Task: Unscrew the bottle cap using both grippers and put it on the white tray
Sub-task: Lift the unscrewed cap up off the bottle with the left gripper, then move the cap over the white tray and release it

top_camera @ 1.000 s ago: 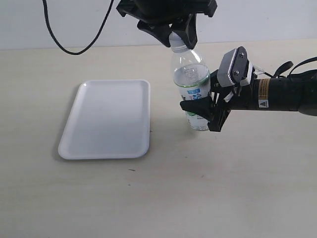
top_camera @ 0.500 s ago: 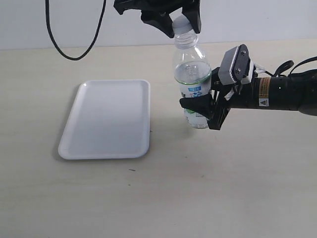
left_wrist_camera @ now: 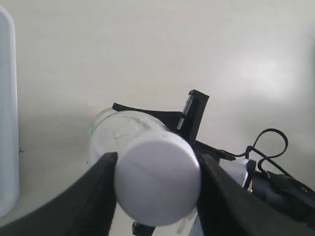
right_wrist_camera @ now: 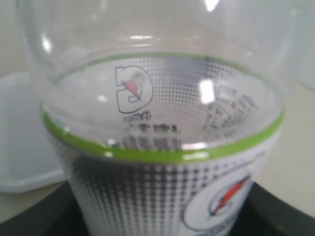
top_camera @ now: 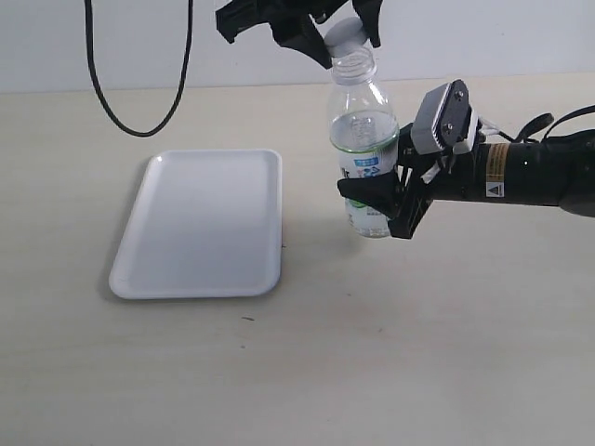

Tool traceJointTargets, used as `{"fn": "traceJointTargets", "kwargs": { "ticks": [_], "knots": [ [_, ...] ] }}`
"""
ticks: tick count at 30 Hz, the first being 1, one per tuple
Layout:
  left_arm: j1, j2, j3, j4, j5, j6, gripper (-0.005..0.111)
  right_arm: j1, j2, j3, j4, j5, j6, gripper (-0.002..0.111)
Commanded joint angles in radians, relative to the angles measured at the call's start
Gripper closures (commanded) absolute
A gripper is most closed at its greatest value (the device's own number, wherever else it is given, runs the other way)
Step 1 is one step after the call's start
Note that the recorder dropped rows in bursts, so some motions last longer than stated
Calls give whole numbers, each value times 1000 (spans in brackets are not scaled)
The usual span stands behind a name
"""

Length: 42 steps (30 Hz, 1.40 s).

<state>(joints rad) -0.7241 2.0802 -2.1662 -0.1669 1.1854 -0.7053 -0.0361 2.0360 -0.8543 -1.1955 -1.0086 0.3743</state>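
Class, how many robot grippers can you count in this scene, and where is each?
2. The left gripper, top centre, is closed on the bottle cap; the right gripper, at right, clasps the bottle at its label.

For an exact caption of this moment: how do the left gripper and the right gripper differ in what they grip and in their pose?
The left gripper reaches down from above and clamps the small white bottle cap; the right gripper reaches in from the side and clamps the bottle at its labelled body. The right gripper carries a grey plate; the left gripper shows none. Both are black and closed on something.
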Motion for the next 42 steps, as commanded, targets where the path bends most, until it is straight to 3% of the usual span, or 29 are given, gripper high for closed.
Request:
{"fn": "traceJointTargets", "kwargs": {
  "ticks": [1, 8, 14, 25, 33, 40, 42],
  "knots": [
    [32, -20, -8, -85, -15, 83, 107, 2, -10, -1, 37, -34, -3, 108],
    [80, -40, -8, -118, 15, 188, 107, 2, -10, -1, 62, -17, 21, 108],
    [100, -38, 5, 15, 36, 311, 107, 2, -10, -1, 122, 34, 50, 108],
    [118, -30, 205, 167, 34, 546, 107, 2, -10, -1, 264, 52, 100, 108],
    [185, -30, 458, 167, -187, 582, 107, 2, -10, -1, 262, 78, 108, 108],
    [187, -26, 683, 186, -478, 614, 107, 2, -10, -1, 257, 78, 120, 108],
    [187, -22, 717, 220, -488, 620, 107, 2, -10, -1, 253, 78, 125, 108]
  ]
}}
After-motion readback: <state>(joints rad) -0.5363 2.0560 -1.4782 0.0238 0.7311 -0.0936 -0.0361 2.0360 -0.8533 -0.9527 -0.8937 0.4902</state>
